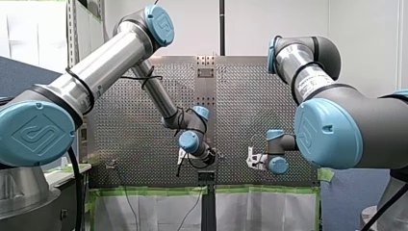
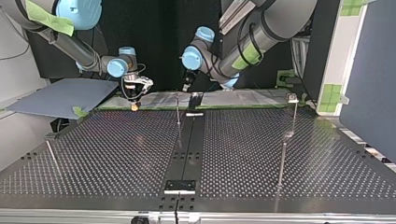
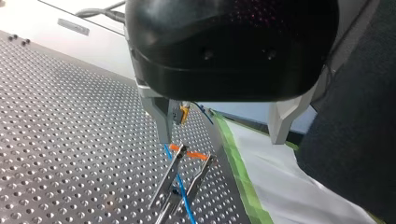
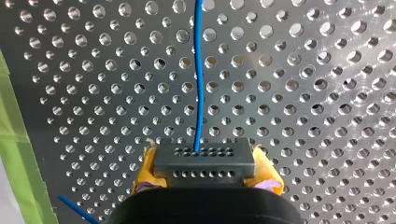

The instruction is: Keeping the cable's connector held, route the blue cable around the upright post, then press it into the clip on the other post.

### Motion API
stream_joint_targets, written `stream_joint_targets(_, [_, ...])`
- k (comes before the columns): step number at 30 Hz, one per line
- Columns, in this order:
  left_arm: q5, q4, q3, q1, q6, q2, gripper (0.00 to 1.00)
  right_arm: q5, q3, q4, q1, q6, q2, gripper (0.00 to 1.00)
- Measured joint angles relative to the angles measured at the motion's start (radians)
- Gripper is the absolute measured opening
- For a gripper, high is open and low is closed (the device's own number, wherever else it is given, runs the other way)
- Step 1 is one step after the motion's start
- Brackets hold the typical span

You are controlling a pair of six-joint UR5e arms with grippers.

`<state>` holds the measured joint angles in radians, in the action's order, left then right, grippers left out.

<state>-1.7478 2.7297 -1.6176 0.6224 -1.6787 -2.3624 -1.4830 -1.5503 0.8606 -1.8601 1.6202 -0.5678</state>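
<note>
My right tool (image 4: 205, 176) clamped on connector (image 4: 204, 161), likely anchoring cable end. Blue cable (image 4: 200, 93) leads from connector across counter (image 4: 303, 93), passing just beside post (image 3: 169, 176). My left tool (image 3: 220, 137), jaws apart, over post, probably ready to guide cable.

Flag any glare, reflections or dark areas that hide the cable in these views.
Right wrist view: glare on the table ahead of my right gripper, yet the blue cable and connector stand out. Left wrist view: the dark body of my left gripper blocks much; cable visible ahead. Top view: dark backdrop, the post mirrored in the table, cable indiscernible.
</note>
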Motion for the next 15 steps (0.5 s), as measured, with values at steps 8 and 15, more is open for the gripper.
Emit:
stream_joint_targets(8, [0.035,-0.067,-0.008,-0.013,-0.067,-0.002,1.00,0.001,0.000,0.000,0.000,0.000,0.000,0.00])
stream_joint_targets(15, [0.063,-0.121,-0.008,-0.023,-0.120,-0.017,1.00,0.001,0.000,-0.001,0.001,0.000,0.000,0.00])
